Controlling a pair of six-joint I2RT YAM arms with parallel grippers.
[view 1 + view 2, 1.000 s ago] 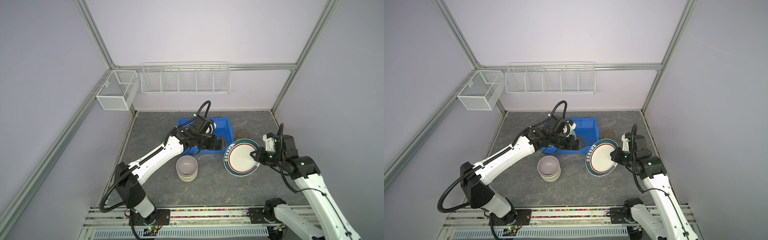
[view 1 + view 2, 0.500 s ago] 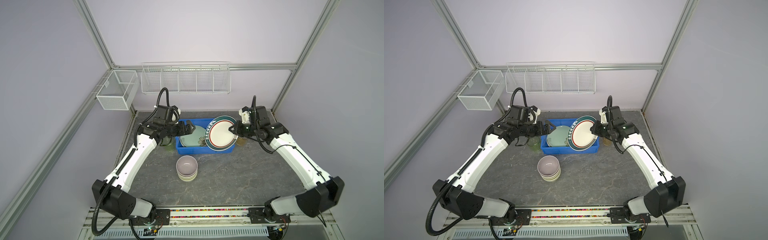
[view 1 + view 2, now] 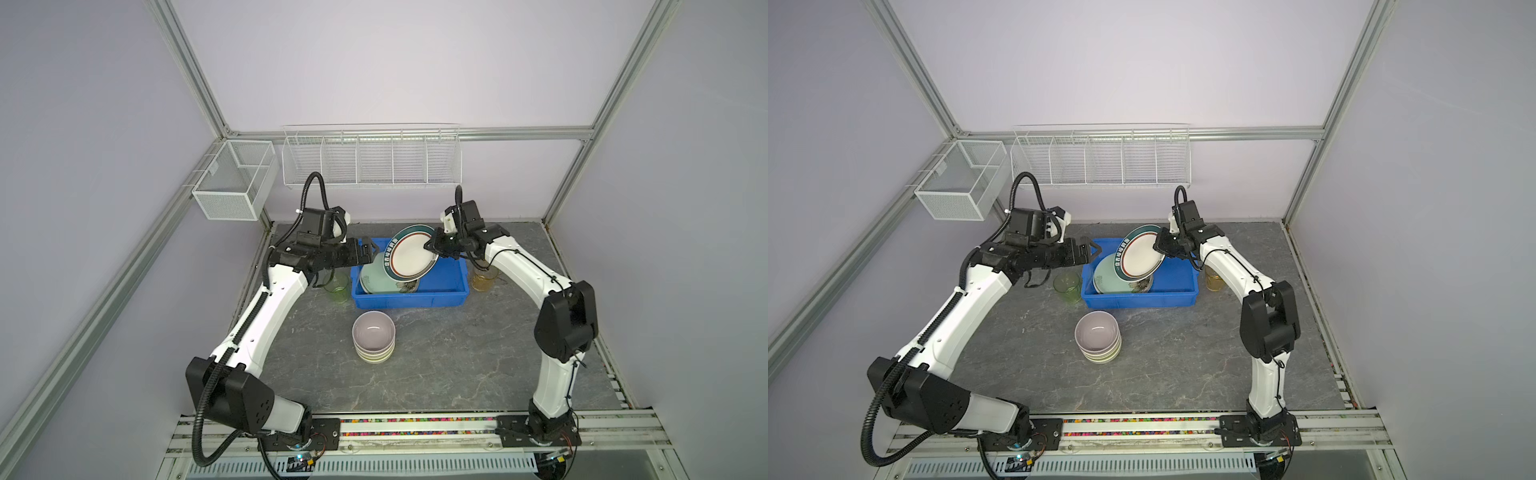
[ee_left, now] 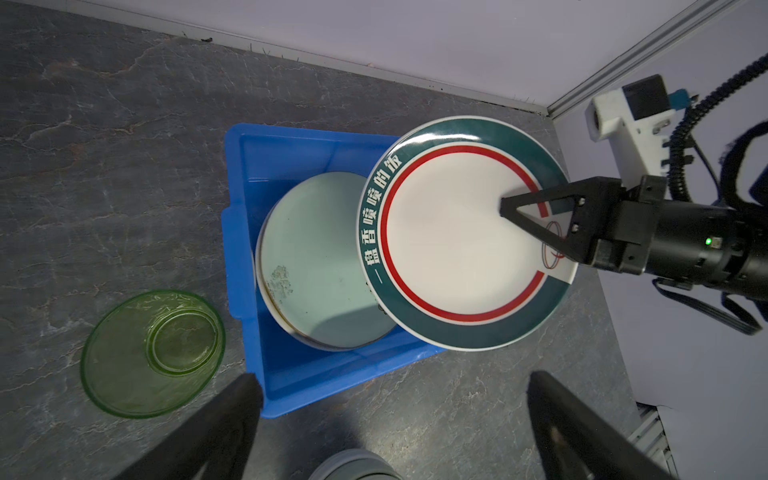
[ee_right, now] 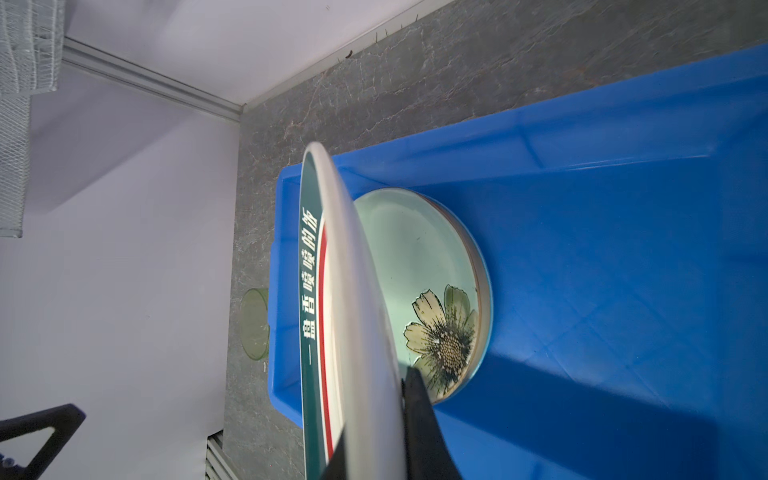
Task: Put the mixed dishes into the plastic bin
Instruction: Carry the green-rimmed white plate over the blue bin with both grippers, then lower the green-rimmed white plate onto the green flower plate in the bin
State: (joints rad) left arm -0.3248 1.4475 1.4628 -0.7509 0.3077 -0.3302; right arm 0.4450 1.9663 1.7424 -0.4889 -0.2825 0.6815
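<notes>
Right claw (image 3: pixel 432 245) of mine is pinched tight on the teal-and-red-rimmed plate (image 3: pixel 409 257), tilting it over the blue bin (image 3: pixel 411 300)! My left claw (image 3: pixel 371 254) gapes wide and empty by the bin's far-left corner. Nearest me sit the stacked bowls (image 3: pixel 374 334). Beyond them, the floral plate (image 3: pixel 374 279) lies in the bin, with the green cup (image 3: pixel 336 286) left of it and the amber cup (image 3: pixel 482 280) right.

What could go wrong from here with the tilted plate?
The right hand pinches the teal-rimmed plate only at its rim, steeply tilted; it might slip and strike the pale green floral plate in the blue bin. The open left hand hovers close by and could collide with it.
</notes>
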